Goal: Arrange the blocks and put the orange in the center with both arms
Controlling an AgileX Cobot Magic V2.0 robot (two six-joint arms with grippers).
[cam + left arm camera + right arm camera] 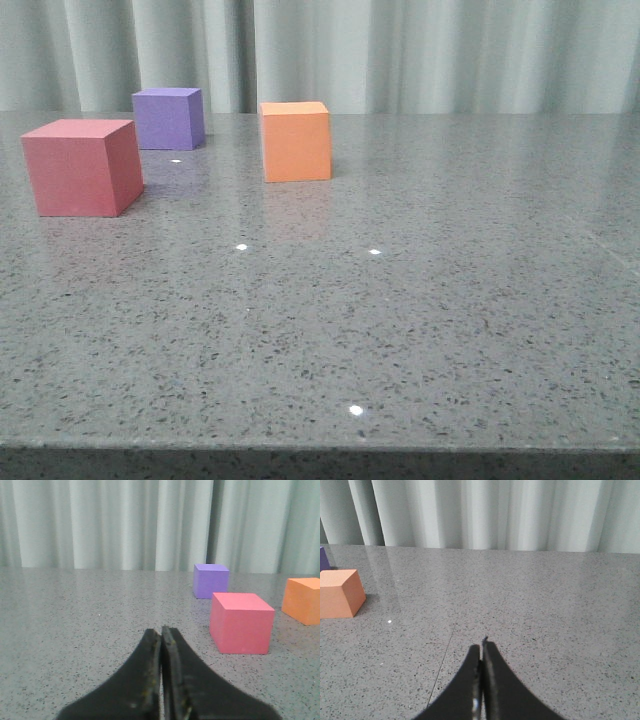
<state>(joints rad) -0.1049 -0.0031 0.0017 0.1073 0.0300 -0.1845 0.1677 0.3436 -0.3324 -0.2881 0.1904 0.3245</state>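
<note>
In the front view the red-pink cube (80,166) sits at the left, the purple cube (168,118) behind it, and the orange cube (296,141) to their right near the far middle. No arm shows in the front view. In the left wrist view my left gripper (161,630) is shut and empty, low over the table, with the red-pink cube (241,623), purple cube (210,580) and orange cube (302,600) ahead of it. In the right wrist view my right gripper (481,645) is shut and empty, and the orange cube (340,593) is well off to one side.
The grey speckled stone tabletop (420,300) runs to a front edge (320,447) near the camera. Pale pleated curtains (420,50) hang behind the table's far edge. A thin dark line (445,655) runs along the tabletop near the right gripper.
</note>
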